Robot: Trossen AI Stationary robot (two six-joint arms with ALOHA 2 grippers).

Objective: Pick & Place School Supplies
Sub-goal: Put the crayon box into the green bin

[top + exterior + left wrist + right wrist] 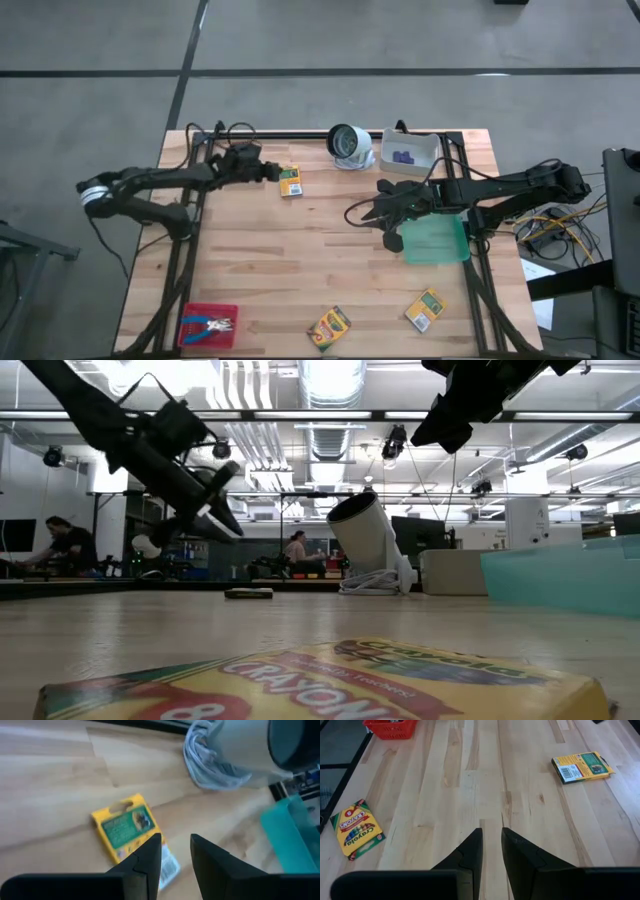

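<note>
Three yellow-and-green crayon boxes lie flat on the wooden table: one (290, 181) at the far left, two (328, 327) (425, 310) near the front edge. My left gripper (272, 172) hovers just left of the far box (127, 832), tilted downward, open with nothing between its fingers (150, 857). My right gripper (354, 213) hangs above the table's middle, its fingers (470, 852) a narrow gap apart over bare wood. Purple pieces (403, 156) lie in the white bin (425, 150). A blue-handled scissor-like tool (212, 324) lies in the red tray (190, 312).
A white-grey round object (349, 144) with a coiled cable stands at the far edge beside the bin. A green bin (436, 241) lies at the right, under my right arm. Black frame rails run along the table's left, right and far sides.
</note>
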